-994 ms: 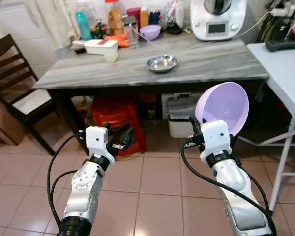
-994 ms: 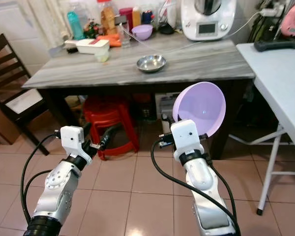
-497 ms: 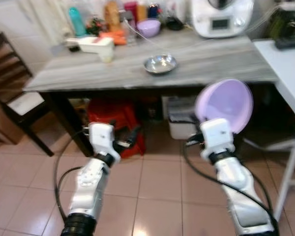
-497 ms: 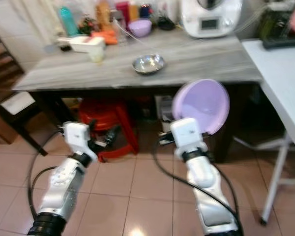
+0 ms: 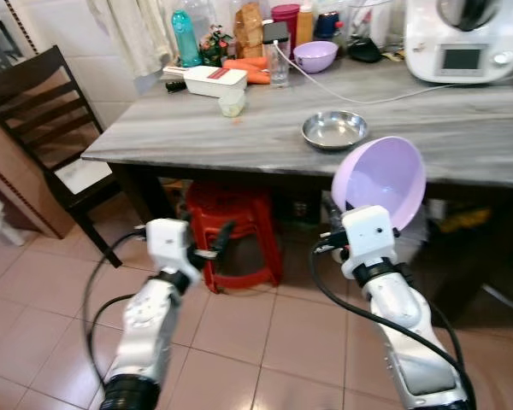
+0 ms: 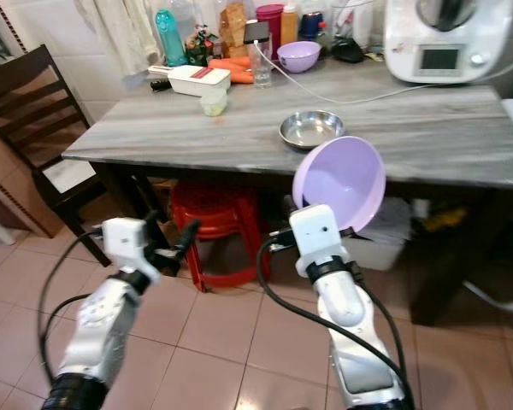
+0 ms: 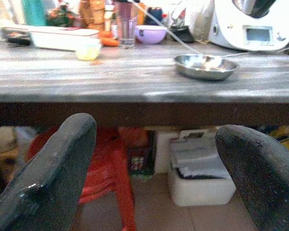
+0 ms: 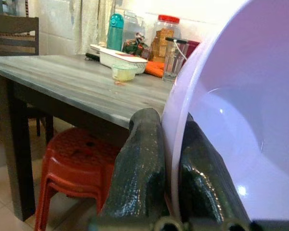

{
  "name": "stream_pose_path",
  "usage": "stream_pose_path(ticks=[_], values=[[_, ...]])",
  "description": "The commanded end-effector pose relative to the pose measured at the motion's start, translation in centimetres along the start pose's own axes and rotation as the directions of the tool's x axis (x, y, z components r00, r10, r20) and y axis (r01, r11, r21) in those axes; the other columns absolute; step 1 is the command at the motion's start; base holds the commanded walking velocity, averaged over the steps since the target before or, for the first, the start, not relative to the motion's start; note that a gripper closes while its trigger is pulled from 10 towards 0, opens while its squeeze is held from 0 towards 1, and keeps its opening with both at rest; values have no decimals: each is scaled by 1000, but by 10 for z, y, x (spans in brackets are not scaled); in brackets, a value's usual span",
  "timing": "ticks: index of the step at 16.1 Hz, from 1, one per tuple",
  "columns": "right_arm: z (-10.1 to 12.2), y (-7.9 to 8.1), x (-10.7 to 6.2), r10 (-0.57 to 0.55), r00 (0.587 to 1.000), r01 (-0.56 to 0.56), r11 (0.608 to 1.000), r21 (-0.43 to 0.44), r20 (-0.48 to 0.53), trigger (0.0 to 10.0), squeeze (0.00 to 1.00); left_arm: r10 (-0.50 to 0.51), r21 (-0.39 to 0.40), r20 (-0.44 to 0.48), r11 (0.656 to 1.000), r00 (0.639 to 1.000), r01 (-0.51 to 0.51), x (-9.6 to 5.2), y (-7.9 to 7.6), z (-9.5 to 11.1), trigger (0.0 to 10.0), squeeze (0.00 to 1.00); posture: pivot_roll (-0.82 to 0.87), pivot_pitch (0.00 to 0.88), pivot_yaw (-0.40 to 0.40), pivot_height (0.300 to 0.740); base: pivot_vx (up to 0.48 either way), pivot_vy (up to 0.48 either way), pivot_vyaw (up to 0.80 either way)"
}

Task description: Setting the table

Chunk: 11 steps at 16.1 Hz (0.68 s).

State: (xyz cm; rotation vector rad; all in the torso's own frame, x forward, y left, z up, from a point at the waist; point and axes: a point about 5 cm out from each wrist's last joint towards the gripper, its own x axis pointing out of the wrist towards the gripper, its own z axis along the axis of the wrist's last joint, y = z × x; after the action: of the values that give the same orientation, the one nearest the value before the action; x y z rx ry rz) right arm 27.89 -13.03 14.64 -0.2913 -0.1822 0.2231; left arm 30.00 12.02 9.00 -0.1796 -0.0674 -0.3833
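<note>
A long grey wood-grain worktop [image 5: 239,137] is spanning the scene ahead of the robot, with a dark wooden chair [image 5: 43,111] standing at its left end and a red plastic stool [image 5: 232,224] sitting beneath it on the tiled floor. A white kitchen appliance [image 5: 462,38] is occupying the far right of the worktop, and bottles, jars, a white lidded box [image 5: 209,80] and a small purple bowl [image 5: 315,56] are crowding the back edge. A steel dish [image 5: 334,130] is resting near the middle, well apart from that clutter. The large lilac bowl [image 5: 379,181], the item being carried, is hovering tilted on edge in front of the worktop's front edge, below and just right of the steel dish as seen from the head camera. The right gripper [image 8: 168,192] is pinching the bowl's rim, one finger on each side of the wall. The left gripper [image 7: 154,183] is pointing under the worktop with its fingers spread wide and holding nothing. The step in hand appears to be the carry toward the worktop, with placement not yet done. The next move probably calls for closing in, raising the bowl above the worktop edge, levelling it, and lowering it onto a bare patch beside the steel dish without striking it.
</note>
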Motion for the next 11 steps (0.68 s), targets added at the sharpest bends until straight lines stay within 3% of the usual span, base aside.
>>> stream_pose_path(ticks=[1, 6, 11], values=[[6, 3, 3, 5, 1000, -5, 1000, 9, 26, 10000, 0, 20, 24, 2, 1000, 1000, -20, -2, 9, 3, 10000, 0, -152, 0, 130, 740, 431, 0, 513], [4, 1, 3, -9, 1000, 8, 999, 31, 7, 10000, 0, 14, 17, 3, 1000, 1000, -15, -1, 7, 3, 10000, 0, -155, 0, 129, 740, 431, 0, 0], [4, 2, 3, -13, 1000, 12, 999, 40, 9, 10000, 0, 3, 9, -1, 1000, 1000, -3, -2, 3, 1, 10000, 0, -153, 0, 131, 740, 429, 0, -784]])
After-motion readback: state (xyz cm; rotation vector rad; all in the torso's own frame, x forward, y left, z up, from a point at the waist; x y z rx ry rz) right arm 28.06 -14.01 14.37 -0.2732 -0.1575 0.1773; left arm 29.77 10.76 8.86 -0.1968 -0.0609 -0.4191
